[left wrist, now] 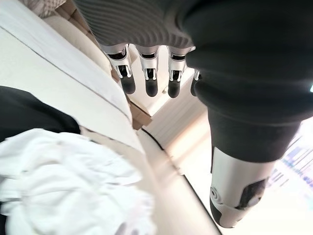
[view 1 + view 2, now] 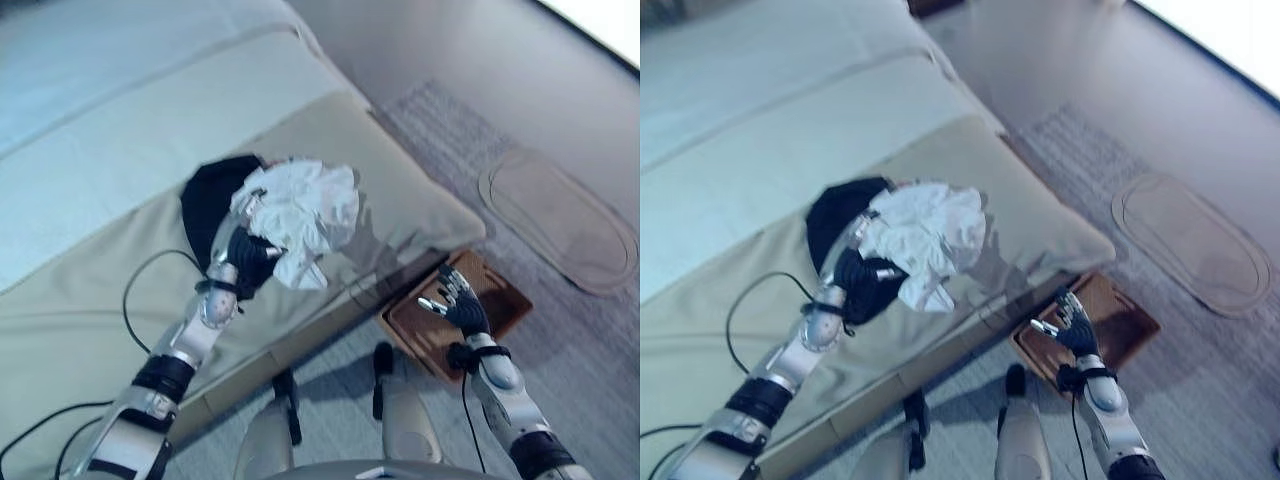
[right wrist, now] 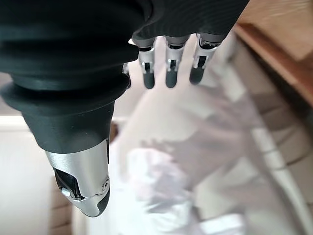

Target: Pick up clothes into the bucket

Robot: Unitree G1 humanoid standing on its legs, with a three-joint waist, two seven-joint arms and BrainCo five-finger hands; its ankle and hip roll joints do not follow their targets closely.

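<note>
With your left robot hand beside the white cloth near the bed edge, its grip unclear, lift gently toward the brown bucket, where your right robot hand hovers open.

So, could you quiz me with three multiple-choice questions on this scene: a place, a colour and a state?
1. Where is the brown box?
A on the bed
B on the floor beside the bed
C on a chair
2. What colour is the crumpled cloth beside the black cloth?
A white
B red
C green
3. The right robot hand is:
A shut on a cloth
B open, holding nothing
C shut on the box's rim

B: it sits on the floor at the bed's edge.
A: the bundle is white.
B: its fingers are straight, above the box.
</note>
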